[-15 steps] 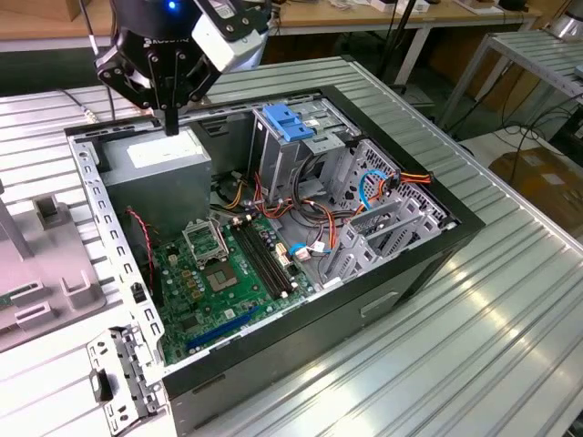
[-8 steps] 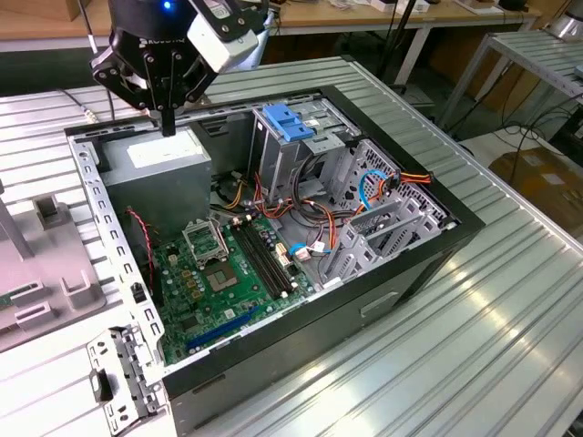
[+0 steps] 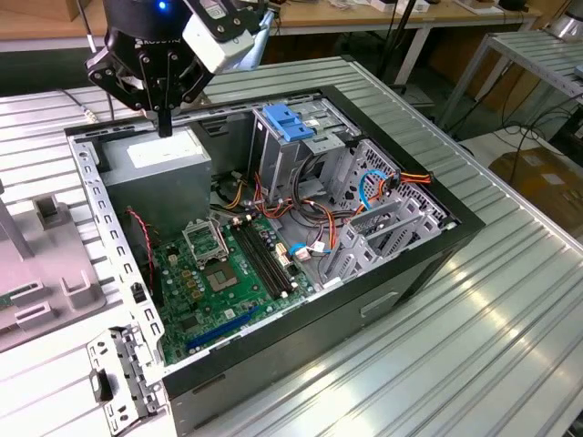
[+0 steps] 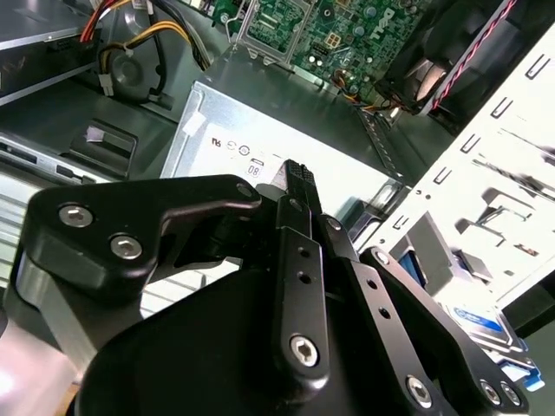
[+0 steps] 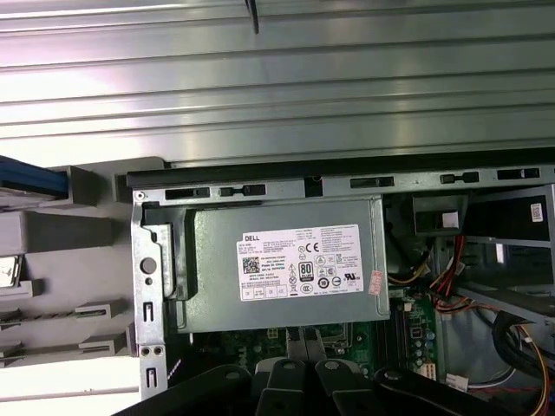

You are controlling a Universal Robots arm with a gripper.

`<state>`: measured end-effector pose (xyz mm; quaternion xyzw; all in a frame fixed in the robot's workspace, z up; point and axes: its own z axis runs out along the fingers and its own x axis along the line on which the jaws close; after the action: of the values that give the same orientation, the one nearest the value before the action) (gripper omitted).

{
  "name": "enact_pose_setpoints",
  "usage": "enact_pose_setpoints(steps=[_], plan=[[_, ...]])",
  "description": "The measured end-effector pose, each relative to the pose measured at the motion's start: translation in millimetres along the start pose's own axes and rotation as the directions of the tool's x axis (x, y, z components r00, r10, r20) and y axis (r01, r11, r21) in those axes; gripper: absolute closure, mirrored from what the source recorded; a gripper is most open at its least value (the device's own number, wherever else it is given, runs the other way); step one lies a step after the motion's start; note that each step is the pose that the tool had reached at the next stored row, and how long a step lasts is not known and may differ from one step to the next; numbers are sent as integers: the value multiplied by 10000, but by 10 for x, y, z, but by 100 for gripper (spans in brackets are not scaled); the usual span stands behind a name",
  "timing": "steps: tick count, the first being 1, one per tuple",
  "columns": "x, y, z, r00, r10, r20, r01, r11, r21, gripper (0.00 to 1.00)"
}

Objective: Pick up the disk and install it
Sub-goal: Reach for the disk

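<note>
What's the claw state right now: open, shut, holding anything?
Claw: shut and empty, above the power supply, not holding the disk.

Disk [image 4: 482, 322] half behind the end effector [image 4: 299, 184], partly beyond the picture's edge.

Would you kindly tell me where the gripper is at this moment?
In the exterior view, the gripper is poised over the grey power supply, in the corner of the open computer case toward that view's upper left.
</note>
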<state>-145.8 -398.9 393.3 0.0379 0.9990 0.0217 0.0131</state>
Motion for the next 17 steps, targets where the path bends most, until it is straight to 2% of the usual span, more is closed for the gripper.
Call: enact_pose_setpoints(steps=[17], plan=[[133,-10,-4,10000,0,0,0,10000,0,89]])
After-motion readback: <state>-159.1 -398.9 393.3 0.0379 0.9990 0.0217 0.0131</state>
